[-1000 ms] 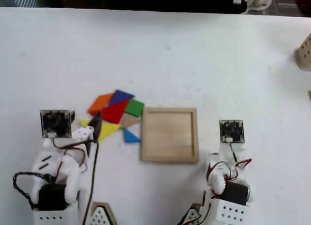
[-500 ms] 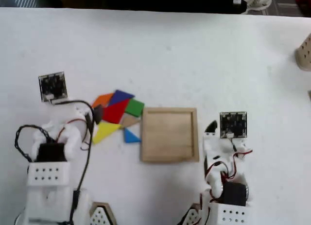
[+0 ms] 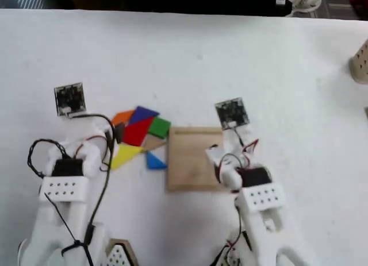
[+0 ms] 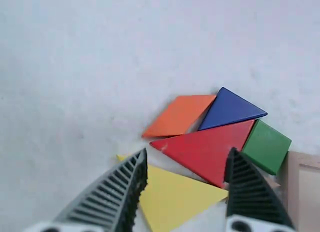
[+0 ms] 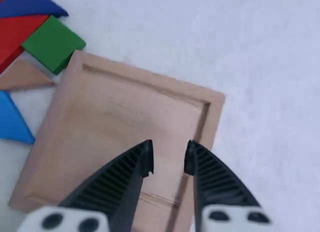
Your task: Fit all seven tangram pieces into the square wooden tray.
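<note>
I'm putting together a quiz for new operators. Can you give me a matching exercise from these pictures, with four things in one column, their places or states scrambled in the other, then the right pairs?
Things:
1. green square
2. dark blue triangle
3. yellow triangle
4. wooden tray

Places or states:
A. empty, with the right gripper above it
B. under the left gripper and its open fingers
C. beside a far corner of the tray
D. between the orange piece and the green square

Pairs: 1-C, 2-D, 3-B, 4-A.
</note>
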You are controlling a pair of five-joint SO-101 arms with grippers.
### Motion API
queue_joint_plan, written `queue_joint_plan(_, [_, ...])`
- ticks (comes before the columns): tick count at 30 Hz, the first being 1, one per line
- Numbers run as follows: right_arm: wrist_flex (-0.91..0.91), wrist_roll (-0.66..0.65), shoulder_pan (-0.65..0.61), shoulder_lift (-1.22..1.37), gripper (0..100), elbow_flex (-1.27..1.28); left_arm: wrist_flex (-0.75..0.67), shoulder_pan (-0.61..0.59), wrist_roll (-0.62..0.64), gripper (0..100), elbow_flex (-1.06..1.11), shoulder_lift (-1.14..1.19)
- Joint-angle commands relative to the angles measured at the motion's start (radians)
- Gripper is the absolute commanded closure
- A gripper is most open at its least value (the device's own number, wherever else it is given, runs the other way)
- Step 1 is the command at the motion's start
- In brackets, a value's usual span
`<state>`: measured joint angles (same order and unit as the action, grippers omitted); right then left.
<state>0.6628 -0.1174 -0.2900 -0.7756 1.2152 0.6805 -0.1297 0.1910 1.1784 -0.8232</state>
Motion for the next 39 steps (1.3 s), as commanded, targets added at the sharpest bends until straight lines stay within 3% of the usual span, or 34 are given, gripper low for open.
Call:
queue_joint_plan(1, [-0.084,0.011,-0.005,0.136,88.2,-0.063,-0.031,0.012,0.012,74,-0.008,0.004])
queue_joint_plan(6, [-0.065,0.006,0.004,0.176,88.2,-0.084,-0.11,0.054,0.021,74,-0.025,0.079])
queue_joint_plan(12, [-0.058,0.005,0.012,0.16,88.2,-0.081,-0.1,0.099,0.005,74,-0.262,0.426])
queue_joint_plan(23, [-0.065,0.005,0.096,0.16,88.2,-0.08,-0.1,0.171,-0.315,75,-0.697,0.881])
queue_joint_plan(33, [-0.067,0.005,0.131,0.16,88.1,-0.083,-0.038,0.225,-0.681,75,-0.868,1.082])
queue_joint_plan(39, [-0.067,0.005,0.131,0.16,88.0,-0.083,-0.032,0.151,-0.695,75,-0.884,1.093])
